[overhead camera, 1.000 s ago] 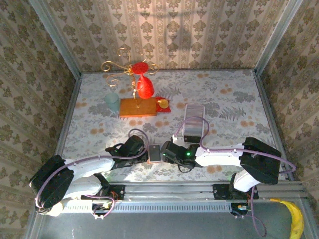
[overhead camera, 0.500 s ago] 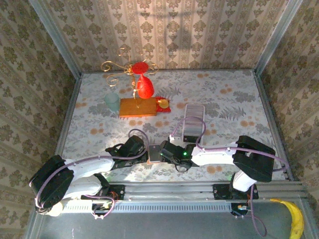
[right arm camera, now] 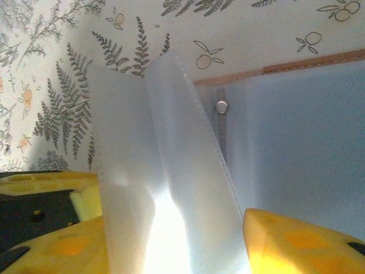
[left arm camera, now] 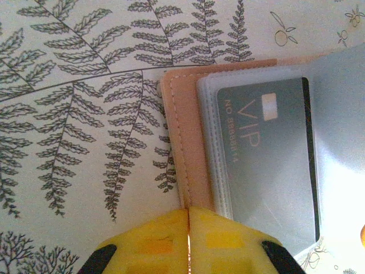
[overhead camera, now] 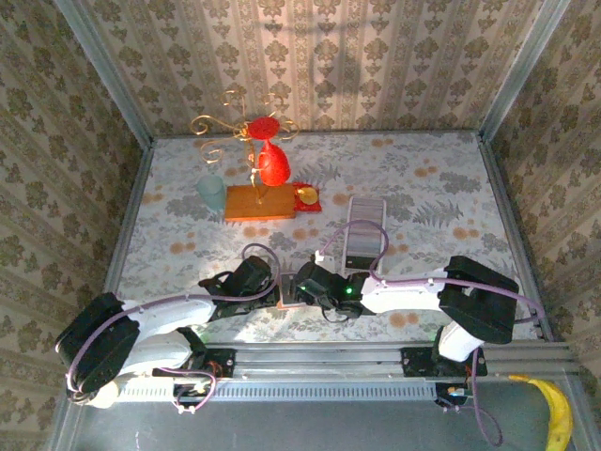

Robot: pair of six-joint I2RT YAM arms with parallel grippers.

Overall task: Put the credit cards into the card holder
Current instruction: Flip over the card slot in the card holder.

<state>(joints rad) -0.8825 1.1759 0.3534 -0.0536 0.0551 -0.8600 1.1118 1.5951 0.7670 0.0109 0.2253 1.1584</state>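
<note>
Orange block (overhead camera: 244, 206), teal cup (overhead camera: 211, 194), banana (overhead camera: 557, 413)

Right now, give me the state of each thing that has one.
Card holder: lying open, flat.
Grey card: inside a clear pocket.
Clear page: lifted, standing up.
Left gripper: shut at the holder's edge.
Right gripper: open, clear page between its fingers.

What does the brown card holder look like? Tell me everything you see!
The card holder is tan leather with a stitched edge, lying open on the fern-print tablecloth. Inside are clear plastic sleeves; one holds a grey VIP card. The shut left gripper meets its edge, and one sleeve stands up inside the open right gripper.
</note>
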